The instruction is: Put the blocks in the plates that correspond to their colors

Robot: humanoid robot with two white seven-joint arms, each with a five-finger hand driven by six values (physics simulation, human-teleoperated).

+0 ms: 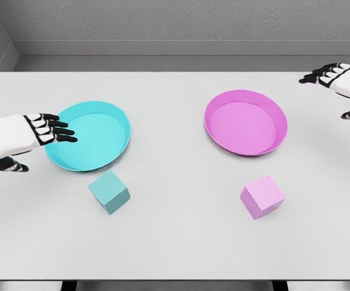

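Reaching in from the table's left edge, the robot's white left hand (32, 134) hovers with its black-tipped fingers (59, 130) stretched out flat and relaxed, holding nothing; the fingertips overlap the left rim of the cyan plate (115, 113) as seen from the head camera, though whether they touch it cannot be told. This round, shallow plate sits on the left half of the white table (175, 242), and nothing lies inside it. Just in front of the plate, toward the near edge, rests the cyan block (109, 191), a small cube turned slightly at an angle, apart from the plate and from the hand. Moving right, past the middle of the table, the pink plate (214, 106) sits on the right half, level with the cyan one and likewise holding nothing. In front of it, toward the near edge, lies the pink block (262, 197), also turned a little, apart from its plate. At the far right corner of the table, the right hand (338, 82) hangs with fingers extended and loosely spread, gripping nothing, well away from both pink items.
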